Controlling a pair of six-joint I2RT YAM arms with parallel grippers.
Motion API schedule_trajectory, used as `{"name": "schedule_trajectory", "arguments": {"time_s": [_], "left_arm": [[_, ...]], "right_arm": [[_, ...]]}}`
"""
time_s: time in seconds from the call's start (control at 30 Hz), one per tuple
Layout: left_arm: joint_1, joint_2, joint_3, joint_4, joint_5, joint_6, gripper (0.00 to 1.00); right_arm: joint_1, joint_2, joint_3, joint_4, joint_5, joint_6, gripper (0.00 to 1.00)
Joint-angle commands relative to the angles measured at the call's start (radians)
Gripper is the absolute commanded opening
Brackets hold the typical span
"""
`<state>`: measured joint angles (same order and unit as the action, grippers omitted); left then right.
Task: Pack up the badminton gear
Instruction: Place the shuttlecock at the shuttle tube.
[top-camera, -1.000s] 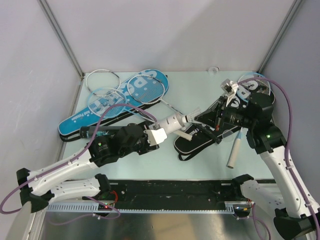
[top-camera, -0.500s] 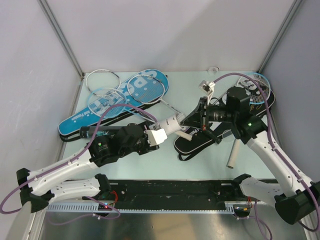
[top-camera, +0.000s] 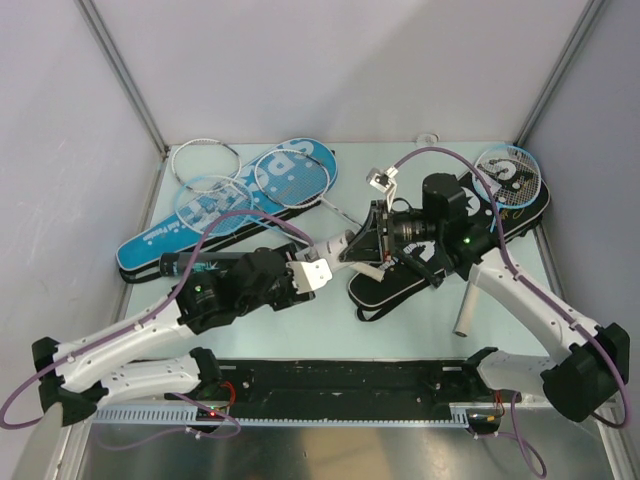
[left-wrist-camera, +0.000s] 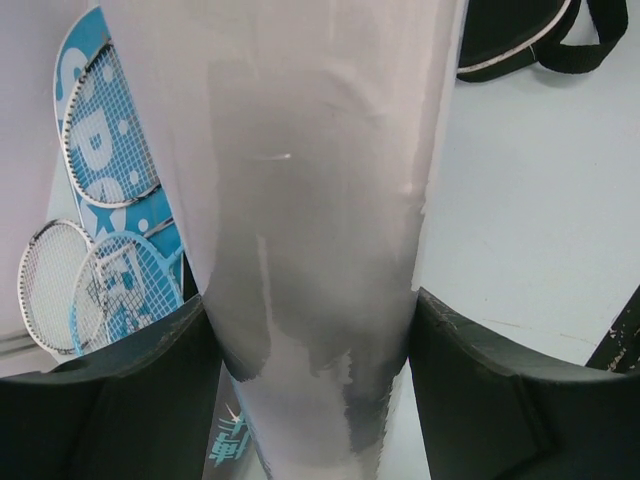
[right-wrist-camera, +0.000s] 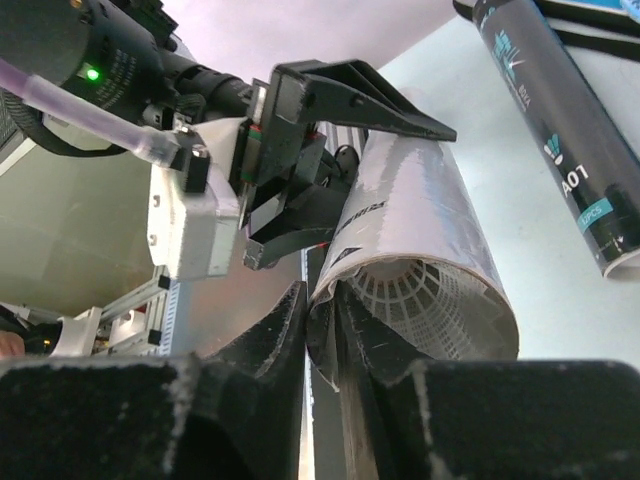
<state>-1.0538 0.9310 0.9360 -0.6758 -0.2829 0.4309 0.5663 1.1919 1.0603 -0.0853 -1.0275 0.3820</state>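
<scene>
Shuttle tube (left-wrist-camera: 320, 150) clamped by left end effector (left-wrist-camera: 315, 335) above pale table (top-camera: 400, 335); right end effector (right-wrist-camera: 320, 310) seemingly slightly parted.

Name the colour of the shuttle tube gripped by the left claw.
White, with dull grey worn patches. The shuttle tube shows best in the left wrist view.

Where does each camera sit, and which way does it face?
Top external: above and behind, facing down at the table; left arm, right arm show.
Left wrist: behind the left gripper, looking along the white tube, blue cover alongside; its fingers show.
Right wrist: behind the right gripper, facing the tube's open end; its fingers show.
Both wrist views share the white tube.
</scene>
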Motion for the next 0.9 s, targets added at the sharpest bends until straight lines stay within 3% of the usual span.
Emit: {"name": "schedule_trajectory", "arguments": {"time_s": [0.0,0.23,0.3,0.57,0.73,0.87], "left_arm": [[-0.010,-0.039,0.020,0.140,0.006,0.040,0.21],[-0.011,-0.064,-0.001,0.141,-0.036,0.028,0.22],[-0.011,-0.077,-0.010,0.142,-0.037,0.020,0.22],[-0.011,-0.105,-0.037,0.144,-0.043,0.011,0.23],[-0.011,-0.141,-0.044,0.143,-0.066,-0.005,0.23],[-0.011,-0.204,-0.068,0.142,-0.057,-0.033,0.24]], "right_arm": [[0.010,0.006,-0.011,0.015,0.041,0.038,0.25],[-0.046,-0.105,-0.011,0.030,0.155,0.133,0.64],[-0.059,-0.135,-0.011,0.023,0.174,0.141,0.69],[-0.124,-0.211,-0.011,0.046,0.291,0.178,0.69],[-0.140,-0.200,-0.011,-0.077,0.558,0.054,0.67],[-0.193,-0.115,-0.011,-0.095,0.578,-0.108,0.66]]}}
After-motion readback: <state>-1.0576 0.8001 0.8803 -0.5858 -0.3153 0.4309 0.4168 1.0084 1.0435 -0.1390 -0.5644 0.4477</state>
